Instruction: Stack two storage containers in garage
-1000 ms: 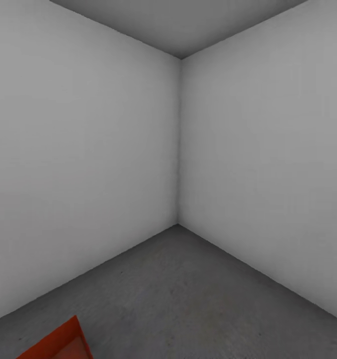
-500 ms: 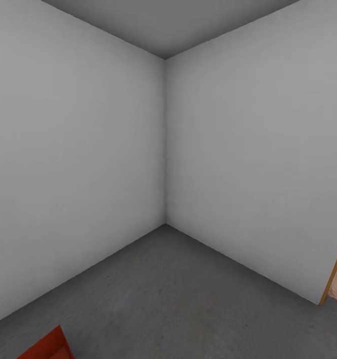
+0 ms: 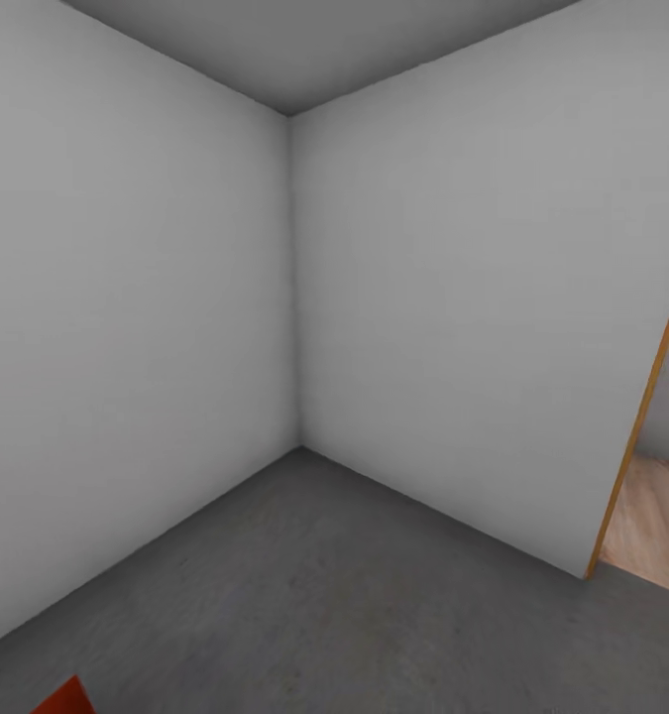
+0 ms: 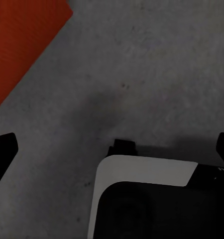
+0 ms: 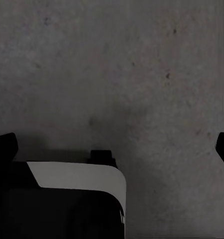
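One orange-red storage container (image 4: 22, 45), inside finely ribbed, sits on the grey concrete floor (image 3: 354, 605). Both grippers' fingers spread wide, empty.

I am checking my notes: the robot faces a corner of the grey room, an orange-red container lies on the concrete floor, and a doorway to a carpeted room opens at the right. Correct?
Nearly. Beyond the doorway the head view shows light wood planks, not carpet. The container does lie on the concrete floor.

Pale walls (image 3: 453, 327), wood-trimmed doorway (image 3: 639, 436)
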